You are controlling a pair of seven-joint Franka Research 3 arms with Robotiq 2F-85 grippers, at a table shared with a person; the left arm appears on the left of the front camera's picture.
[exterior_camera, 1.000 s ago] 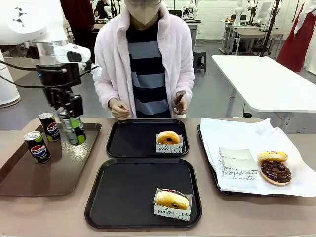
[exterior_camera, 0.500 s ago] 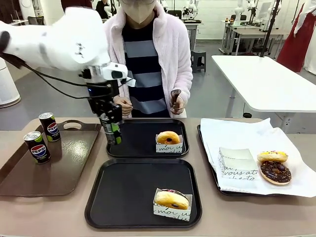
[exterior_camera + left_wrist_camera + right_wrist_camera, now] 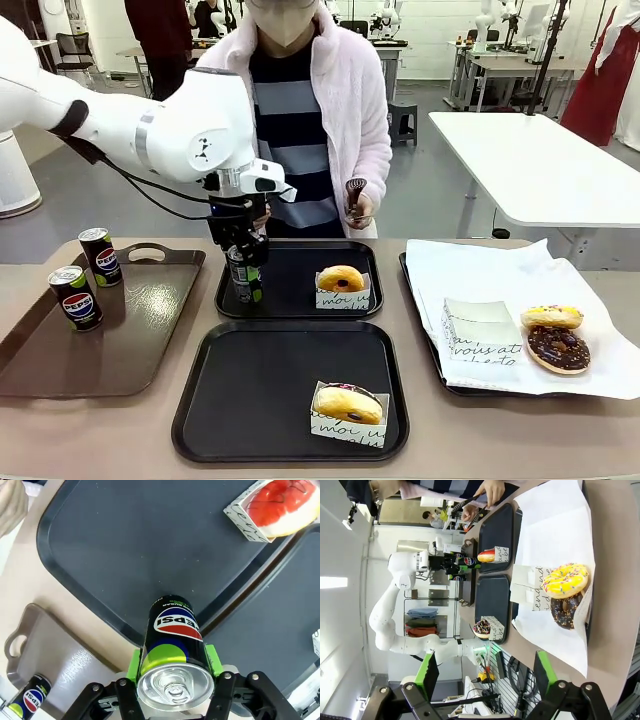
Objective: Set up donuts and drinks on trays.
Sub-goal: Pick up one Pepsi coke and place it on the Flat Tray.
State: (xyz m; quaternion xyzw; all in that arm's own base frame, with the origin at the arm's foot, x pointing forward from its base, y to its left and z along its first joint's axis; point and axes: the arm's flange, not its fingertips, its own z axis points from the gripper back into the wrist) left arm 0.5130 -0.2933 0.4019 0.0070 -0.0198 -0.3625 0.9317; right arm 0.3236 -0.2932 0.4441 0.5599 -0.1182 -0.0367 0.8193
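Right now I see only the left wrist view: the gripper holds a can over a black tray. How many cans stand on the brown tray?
Observer: Two. The nearer can and the farther can stand on the brown tray.
Operator: Does the near tray already have a drink?
Observer: No. The near tray holds one sleeved donut, no can.
Operator: And the right gripper?
Observer: The right gripper is open and holds nothing.

Right gripper (image 3: pixel 486 662) stood open; yellow donut (image 3: pixel 565 579) lay beside chocolate donut (image 3: pixel 565 611) on white paper (image 3: pixel 545 525); two black trays (image 3: pixel 501 530) (image 3: pixel 492 597) each held a sleeved donut (image 3: pixel 487 556); left gripper (image 3: pixel 455 564) clasped a can (image 3: pixel 466 561)
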